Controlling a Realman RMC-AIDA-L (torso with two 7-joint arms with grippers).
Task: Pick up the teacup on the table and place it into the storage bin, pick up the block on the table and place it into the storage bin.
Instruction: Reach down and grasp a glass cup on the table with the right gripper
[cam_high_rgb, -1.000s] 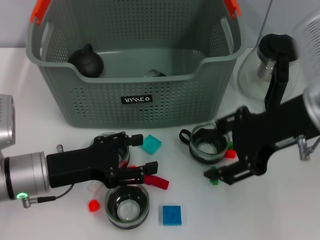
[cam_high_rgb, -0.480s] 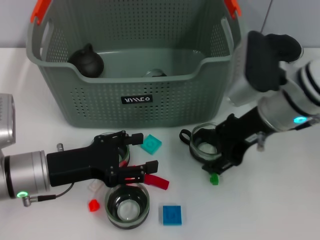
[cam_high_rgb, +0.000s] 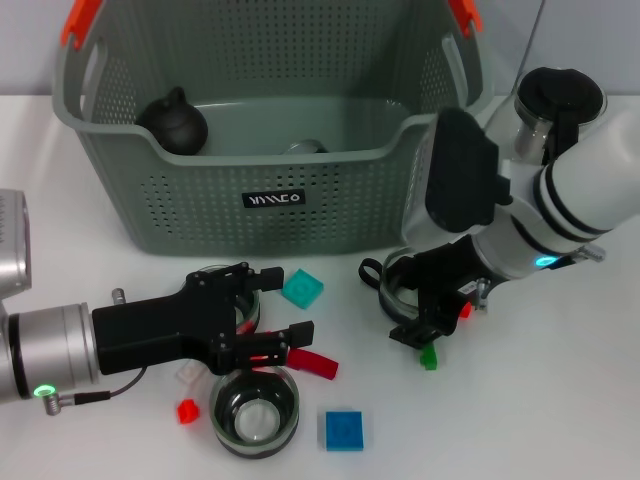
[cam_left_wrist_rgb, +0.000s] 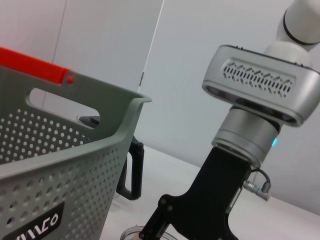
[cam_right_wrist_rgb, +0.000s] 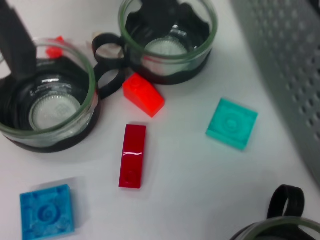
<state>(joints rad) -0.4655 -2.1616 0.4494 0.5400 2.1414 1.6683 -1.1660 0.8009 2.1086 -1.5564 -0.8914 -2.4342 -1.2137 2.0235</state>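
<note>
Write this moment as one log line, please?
left gripper: open jaws low over table among glass teacups | right gripper: at black-handled glass teacup | grey-green perforated storage bin: holds dark round object

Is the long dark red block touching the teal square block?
Apart. The right wrist view shows bare white table between the dark red block and the teal square block; the head view shows the same gap.
</note>
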